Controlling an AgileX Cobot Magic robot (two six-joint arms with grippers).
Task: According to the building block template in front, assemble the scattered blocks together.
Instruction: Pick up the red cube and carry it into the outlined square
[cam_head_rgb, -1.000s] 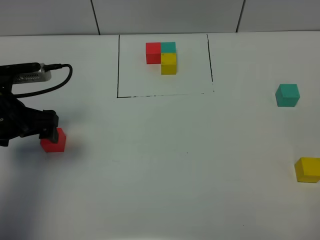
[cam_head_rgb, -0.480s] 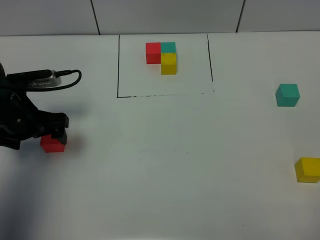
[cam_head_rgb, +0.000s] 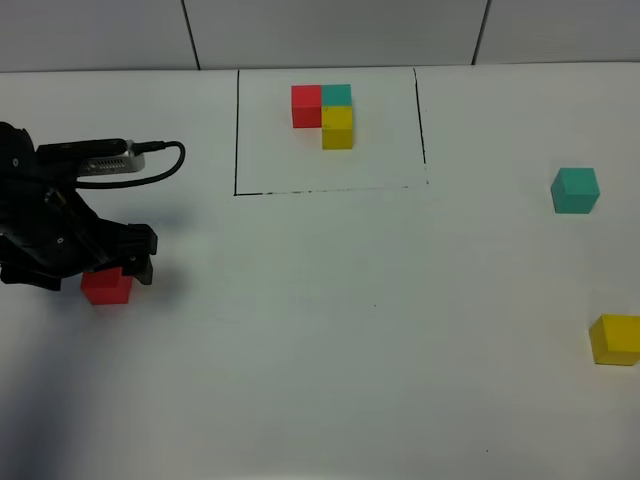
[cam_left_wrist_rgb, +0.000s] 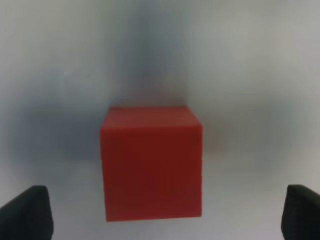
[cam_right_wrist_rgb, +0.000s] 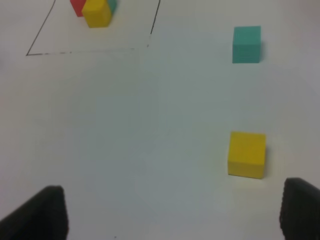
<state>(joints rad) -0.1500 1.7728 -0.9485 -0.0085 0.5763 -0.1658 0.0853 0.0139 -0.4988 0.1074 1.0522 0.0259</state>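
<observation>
The building block template (cam_head_rgb: 322, 115) is a red, teal and yellow L-shaped trio inside a thin black drawn rectangle at the back; it also shows in the right wrist view (cam_right_wrist_rgb: 95, 11). Of the scattered blocks, the red one (cam_head_rgb: 105, 288) lies at the left. My left gripper (cam_head_rgb: 112, 262) hovers over it, open. In the left wrist view the red block (cam_left_wrist_rgb: 151, 162) sits between the wide-apart fingertips (cam_left_wrist_rgb: 27, 212), untouched. The teal block (cam_head_rgb: 575, 190) and yellow block (cam_head_rgb: 614, 339) lie at the right. My right gripper (cam_right_wrist_rgb: 175, 215) is open, near the yellow block (cam_right_wrist_rgb: 247, 154) and short of the teal block (cam_right_wrist_rgb: 246, 44).
The left arm's black body and cable (cam_head_rgb: 150, 165) stretch over the table's left side. The white table (cam_head_rgb: 350, 330) runs to a tiled wall at the back. The right arm does not show in the exterior high view.
My left arm has swung to the right and now covers the red block's top from above. The red block and the other blocks have not moved.
</observation>
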